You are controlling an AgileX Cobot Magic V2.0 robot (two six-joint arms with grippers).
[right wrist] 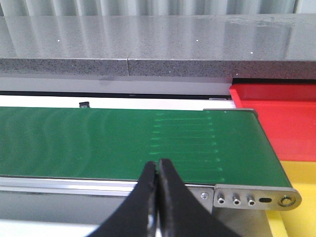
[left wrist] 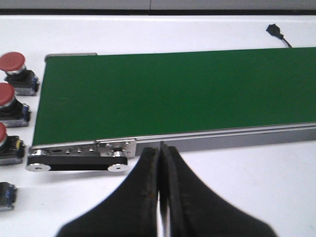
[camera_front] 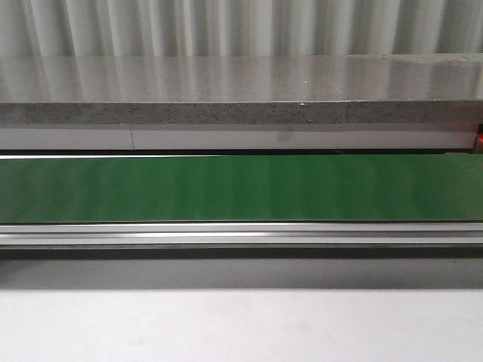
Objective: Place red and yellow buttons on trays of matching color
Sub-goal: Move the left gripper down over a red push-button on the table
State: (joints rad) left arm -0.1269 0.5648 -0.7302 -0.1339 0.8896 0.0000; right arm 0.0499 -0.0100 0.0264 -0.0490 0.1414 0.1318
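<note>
Three red buttons [left wrist: 11, 61] stand on the table [left wrist: 247, 182] beside the green belt's [left wrist: 173, 89] end. Red tray [right wrist: 281, 116] and yellow tray [right wrist: 296, 217] wait at the other end. Left hand [left wrist: 160, 168] and right hand [right wrist: 158, 180] are each shut, empty; reaching without spreading first could topple buttons.

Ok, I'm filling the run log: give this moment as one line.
left gripper: shut, empty | right gripper: shut, empty | red buttons: beside belt end | red tray, yellow tray: no buttons seen
</note>
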